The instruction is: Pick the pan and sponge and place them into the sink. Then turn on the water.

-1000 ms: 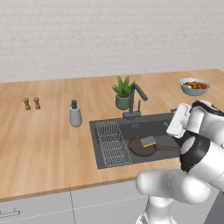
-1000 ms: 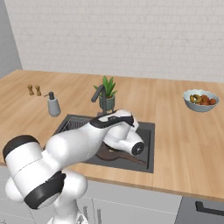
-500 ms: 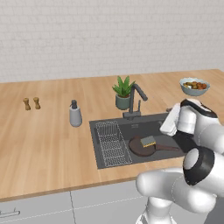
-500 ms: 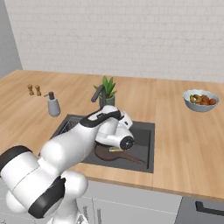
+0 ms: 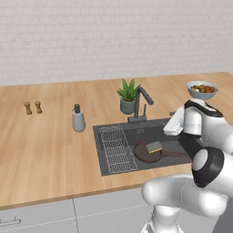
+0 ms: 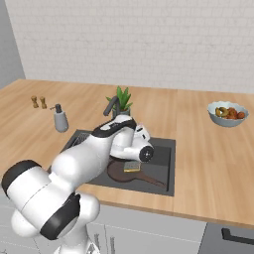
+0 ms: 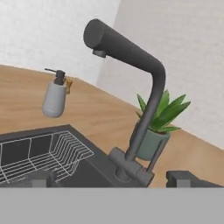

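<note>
The wooden tabletop (image 5: pixel 45 150) runs wide under a white brick wall, and the dark grey sink (image 5: pixel 105 150) is set into it. A wire rack (image 5: pixel 116 148) fills the sink's left part. The pan (image 5: pixel 144 154) lies flat on the sink floor right of the rack, its long handle (image 5: pixel 175 153) pointing right. The sponge (image 5: pixel 154 146) rests on the pan's upper right edge, yellow side showing under the green top.

At the sink's back rim stands the dark curved faucet (image 7: pixel 144 92), its spout (image 7: pixel 98 37) reaching out over the basin; no stream falls from it. A potted plant (image 7: pixel 159 127) sits just behind the faucet. A grey soap dispenser (image 5: pixel 78 119) stands on the tabletop left of the sink, two small wooden shakers (image 5: pixel 32 108) farther left, and a bowl of food (image 5: pixel 201 89) well to the right.

The tool (image 7: pixel 111 178) hovers low before the faucet's base, above the sink's right rear part, its two dark fingertips (image 7: pixel 181 177) spread wide apart with nothing between them.
</note>
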